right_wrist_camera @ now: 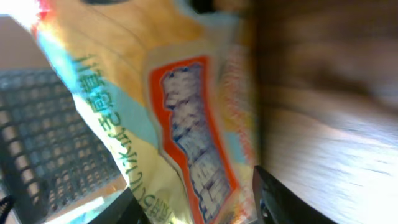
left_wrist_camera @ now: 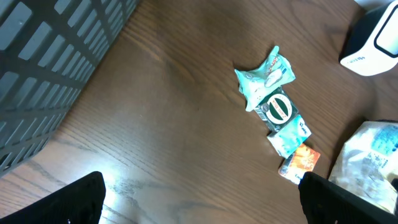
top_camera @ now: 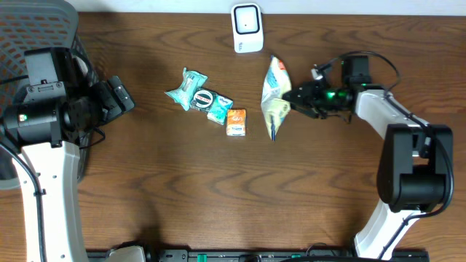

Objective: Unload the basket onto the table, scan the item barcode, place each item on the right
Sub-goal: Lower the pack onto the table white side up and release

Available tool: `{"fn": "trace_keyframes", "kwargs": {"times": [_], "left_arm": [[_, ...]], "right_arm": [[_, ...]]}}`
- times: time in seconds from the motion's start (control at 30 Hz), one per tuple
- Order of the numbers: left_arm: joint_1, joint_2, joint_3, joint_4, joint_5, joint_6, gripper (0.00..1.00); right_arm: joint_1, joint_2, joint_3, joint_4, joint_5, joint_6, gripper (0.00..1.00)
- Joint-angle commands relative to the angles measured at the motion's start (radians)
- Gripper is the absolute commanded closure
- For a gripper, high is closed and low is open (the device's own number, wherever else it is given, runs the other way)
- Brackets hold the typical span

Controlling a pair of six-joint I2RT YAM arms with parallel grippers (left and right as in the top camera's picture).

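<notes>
1. Overhead view: on the brown wooden table (top_camera: 182,189), your right gripper (top_camera: 295,100) reaches in from the right, its tips against the edge of a pale snack bag (top_camera: 275,98).
   - The bag lies just below and to the right of the white scanner (top_camera: 247,28) at the far edge, probably so that a printed side can be turned toward it.
   - From here you cannot tell whether the jaws clamp the bag or only touch it.
   - Your left gripper (top_camera: 122,98) hangs well apart on the left beside a grey mesh basket (top_camera: 36,22), seemingly parked out of the way.
   - Teal packets (top_camera: 188,89) and a small orange box (top_camera: 235,122) lie in a loose row left of the bag.

2. Left wrist view: the left gripper (left_wrist_camera: 211,202) shows its fingers (left_wrist_camera: 74,199) as dark shapes in the bottom corners. They are spread wide with only bare table between them, so this one is released and empty. Ahead lie the teal packets (left_wrist_camera: 267,87) and the orange box (left_wrist_camera: 300,163). A corner of the snack bag (left_wrist_camera: 370,162) sits at the right, and the scanner (left_wrist_camera: 373,43) is at the top right.

3. Right wrist view: the snack bag (right_wrist_camera: 155,124) fills the blurred frame, an orange-bordered printed panel facing you.
   - The right gripper (right_wrist_camera: 205,208) has its dark fingers (right_wrist_camera: 280,199) standing apart at the bottom, with the bag's lower part between them.
   - You cannot tell whether they press on the bag.
   - No barcode can be made out.
   - The mesh basket (right_wrist_camera: 37,143) shows behind the bag on the left.
</notes>
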Motion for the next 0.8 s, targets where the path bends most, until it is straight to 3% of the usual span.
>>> {"fn": "trace_keyframes", "kwargs": {"times": [0.0, 0.13, 0.23, 0.47, 0.53, 0.57, 0.63, 0.67, 0.73, 0.77], "left_arm": [[0.004, 0.003, 0.022, -0.003, 0.005, -0.001, 0.02], [0.004, 0.003, 0.022, -0.003, 0.005, -0.002, 0.02], [0.004, 0.003, 0.022, -0.003, 0.005, -0.001, 0.03], [0.004, 0.003, 0.022, -0.003, 0.005, -0.001, 0.02], [0.004, 0.003, 0.022, -0.003, 0.005, -0.001, 0.02], [0.004, 0.003, 0.022, -0.003, 0.005, -0.001, 0.03], [0.004, 0.003, 0.022, -0.003, 0.005, -0.002, 0.03], [0.004, 0.003, 0.022, -0.003, 0.005, -0.001, 0.02], [0.004, 0.003, 0.022, -0.003, 0.005, -0.001, 0.02], [0.004, 0.003, 0.022, -0.003, 0.005, -0.002, 0.02]], "right_arm": [[-0.035, -0.085, 0.039, -0.129, 0.301, -0.109, 0.56], [-0.025, -0.196, 0.092, -0.324, 0.746, -0.162, 0.56], [-0.008, -0.299, 0.113, -0.394, 0.952, -0.165, 0.53], [0.014, -0.380, 0.113, -0.385, 0.882, -0.180, 0.47], [0.022, -0.376, 0.110, -0.385, 0.835, -0.179, 0.37], [0.031, -0.376, 0.108, -0.389, 0.796, -0.178, 0.18], [0.043, -0.376, 0.108, -0.394, 0.757, -0.178, 0.12], [0.050, -0.376, 0.108, -0.393, 0.737, -0.177, 0.14], [0.066, -0.373, 0.106, -0.373, 0.720, -0.170, 0.53], [0.076, -0.370, 0.104, -0.360, 0.720, -0.171, 0.61]]}}
